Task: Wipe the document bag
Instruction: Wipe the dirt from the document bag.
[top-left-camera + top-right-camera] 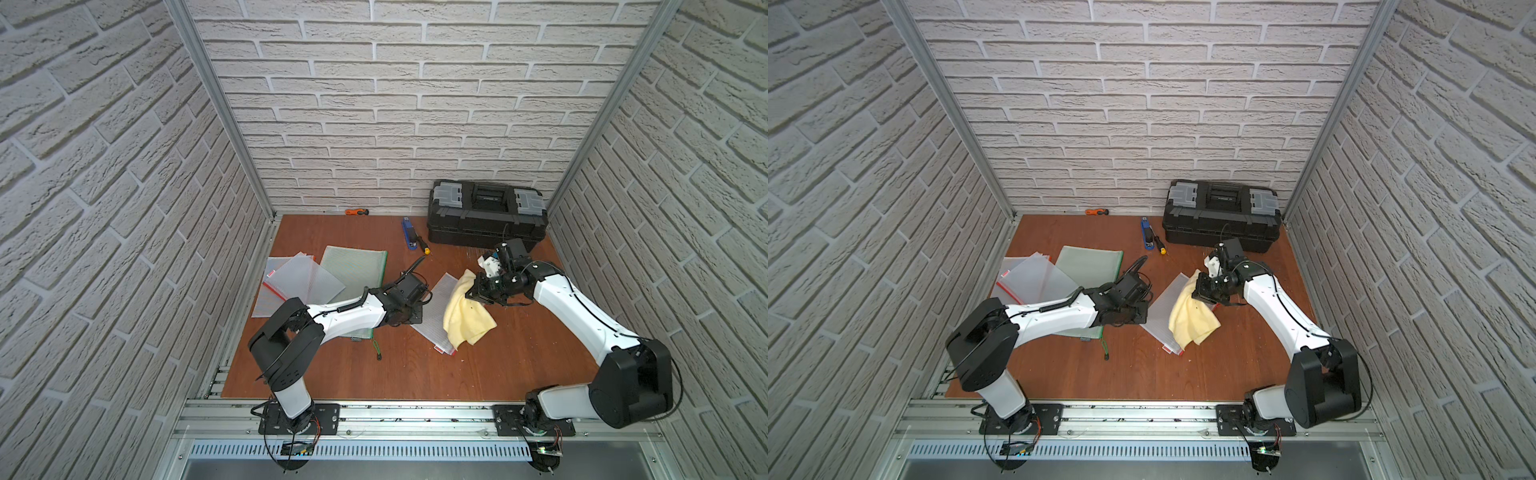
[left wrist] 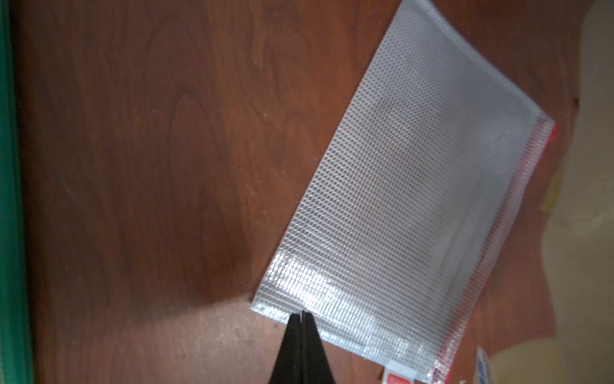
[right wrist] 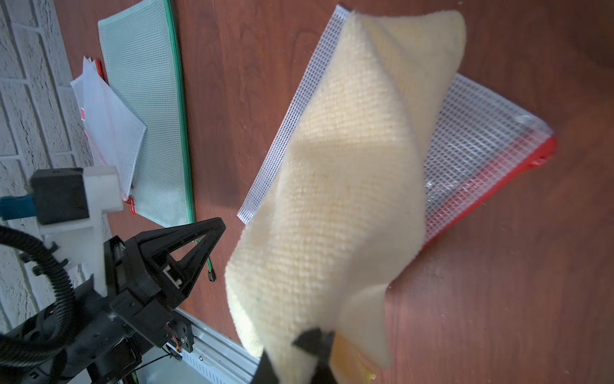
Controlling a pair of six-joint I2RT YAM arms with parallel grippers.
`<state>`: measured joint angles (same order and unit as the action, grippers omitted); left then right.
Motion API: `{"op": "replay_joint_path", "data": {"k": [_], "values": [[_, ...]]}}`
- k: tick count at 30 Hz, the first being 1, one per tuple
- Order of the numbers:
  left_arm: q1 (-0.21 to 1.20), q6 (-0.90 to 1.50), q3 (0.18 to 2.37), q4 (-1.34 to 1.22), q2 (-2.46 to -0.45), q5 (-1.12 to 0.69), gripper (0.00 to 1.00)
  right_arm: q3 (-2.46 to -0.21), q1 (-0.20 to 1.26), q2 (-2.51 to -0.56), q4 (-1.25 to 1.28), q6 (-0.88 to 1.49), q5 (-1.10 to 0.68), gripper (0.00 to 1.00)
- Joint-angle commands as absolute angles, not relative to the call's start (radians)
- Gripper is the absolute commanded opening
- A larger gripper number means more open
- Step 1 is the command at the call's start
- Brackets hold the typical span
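The document bag (image 1: pixel 434 328) lies flat on the wooden surface (image 1: pixel 374 374), about in the middle between the two arms and turned at an angle. It is a clear mesh pouch with a red zip along one long side. A yellow cloth (image 1: pixel 465 316) covers a large part of it and reaches past its edge on the side of the right arm.

The right claw (image 1: pixel 471 296) is closed and pinches one bunched corner of the cloth. In the right wrist view the cloth (image 3: pixel 349 183) hangs from the claw (image 3: pixel 299 352) and drapes over the bag (image 3: pixel 481 133). The left claw (image 2: pixel 301 319) has its jaws pressed together, and their tip is in the air just above the edge of the bag (image 2: pixel 415 199), near a corner.

The bag looks thin, light and flexible, with a smooth plastic skin, so it probably slides easily on the wood when the cloth drags over it. It does not look fragile. The best place to hold it is likely a corner or a free edge away from the cloth, pressed down from above, because such a flat sheet gives little to grip. The zip side is thicker and may give a firmer hold. The cloth is soft and folds on itself, so it probably wipes better when it lies spread on the bag.
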<state>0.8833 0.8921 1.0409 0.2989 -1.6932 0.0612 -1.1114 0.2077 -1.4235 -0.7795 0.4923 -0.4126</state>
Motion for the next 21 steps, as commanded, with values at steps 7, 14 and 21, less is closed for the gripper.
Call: {"op": "replay_joint_path", "data": {"k": [7,14,21], "values": [[0.881,0.879,1.054,0.238,-1.747,0.024,0.0,-1.202,0.313,-1.585,-0.723,0.432,-0.452,0.02],[0.882,0.889,1.03,0.251,-1.762,0.024,0.0,-1.212,0.399,-1.715,-0.658,0.457,-0.445,0.02],[0.881,0.892,1.022,0.24,-1.786,0.015,0.0,-1.202,0.437,-1.806,-0.594,0.485,-0.478,0.02]]}}
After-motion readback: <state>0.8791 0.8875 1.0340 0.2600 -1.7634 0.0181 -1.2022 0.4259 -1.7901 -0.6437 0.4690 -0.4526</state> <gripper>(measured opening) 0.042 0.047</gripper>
